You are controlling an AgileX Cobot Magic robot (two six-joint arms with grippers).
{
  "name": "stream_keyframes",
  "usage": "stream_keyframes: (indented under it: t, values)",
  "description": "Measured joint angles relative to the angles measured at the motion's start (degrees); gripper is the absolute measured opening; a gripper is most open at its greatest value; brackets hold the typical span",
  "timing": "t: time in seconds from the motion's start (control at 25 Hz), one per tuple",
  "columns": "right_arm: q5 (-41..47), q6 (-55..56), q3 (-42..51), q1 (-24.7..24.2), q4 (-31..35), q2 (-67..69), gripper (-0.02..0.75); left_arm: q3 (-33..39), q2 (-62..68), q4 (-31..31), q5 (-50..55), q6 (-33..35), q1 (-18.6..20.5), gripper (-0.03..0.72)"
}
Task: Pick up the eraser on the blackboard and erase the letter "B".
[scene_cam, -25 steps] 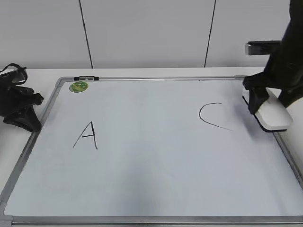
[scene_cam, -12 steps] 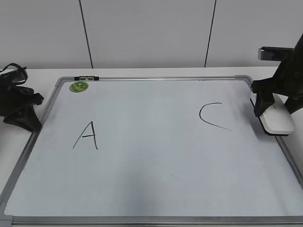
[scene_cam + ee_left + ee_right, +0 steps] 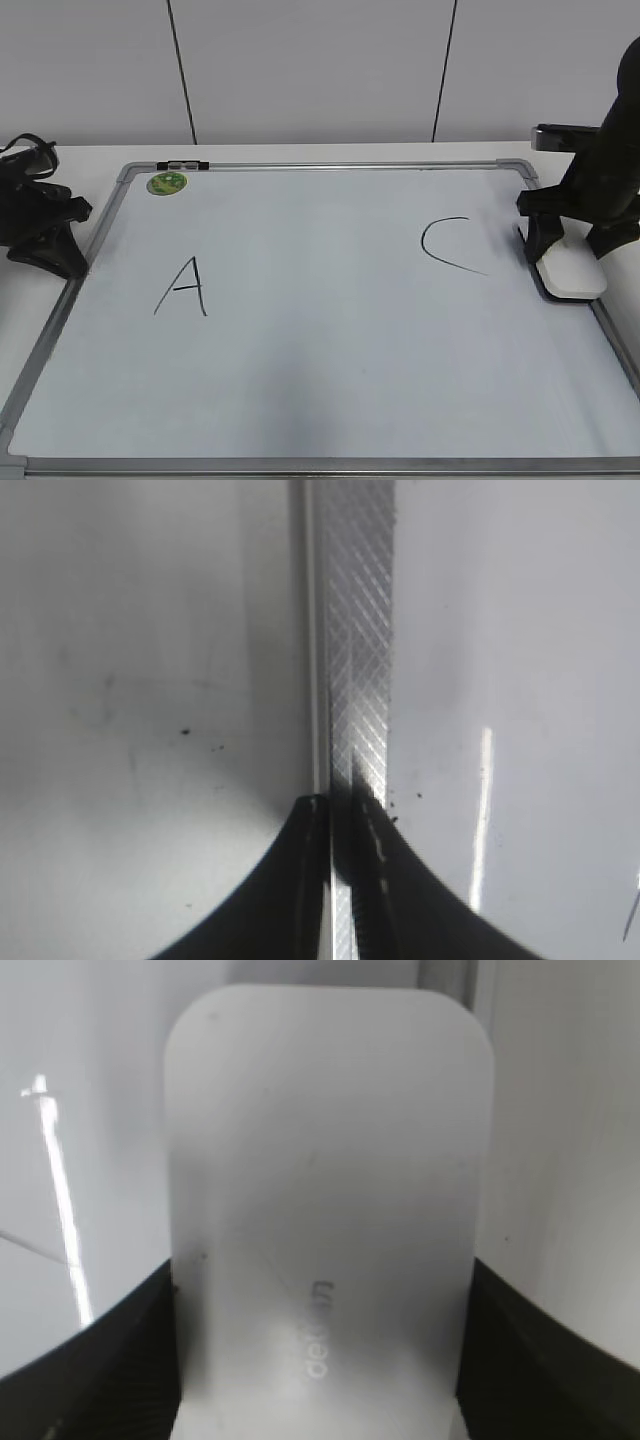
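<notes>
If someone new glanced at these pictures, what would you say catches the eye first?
Probably the right gripper clamped on the white eraser at the blackboard's right edge. Next come the black letters, an "A" on the left and a "C" near the eraser, with bare board between them. A green magnet sits top left.

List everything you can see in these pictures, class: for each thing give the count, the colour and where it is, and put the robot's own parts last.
blackboard: one, white with silver frame, flat on the table
table: one, white, under the board
letter A: one, black, board's left
letter C: one, black, board's right
magnet: one, green, top-left corner
eraser: one, white, board's right edge
left gripper: one, black, on the left frame
right gripper: one, black, around the eraser
</notes>
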Motion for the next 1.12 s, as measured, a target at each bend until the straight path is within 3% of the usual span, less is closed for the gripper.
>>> stream_keyframes:
  t: [0.28, 0.52, 0.76, 0.92, 1.12]
  values:
    - [0.25, 0.00, -1.77, 0.00, 0.00, 1.83, 0.537, 0.00, 0.00, 0.00, 0.00, 0.00, 0.00, 0.034]
    - [0.80, 0.00, -2.75, 0.00, 0.26, 1.83, 0.628, 0.00, 0.00, 0.00, 0.00, 0.00, 0.00, 0.034]
    - [8.31, 0.00, -9.58, 0.00, -0.22, 1.83, 0.635, 0.00, 0.00, 0.00, 0.00, 0.00, 0.00, 0.043]
    - [11.39, 0.00, -13.91, 0.00, -0.22, 1.83, 0.630, 0.00, 0.00, 0.00, -0.26, 0.00, 0.00, 0.128]
    - [12.46, -0.76, -14.61, 0.00, -0.32, 1.83, 0.623, 0.11, -0.33, 0.69, -0.72, 0.00, 0.00, 0.340]
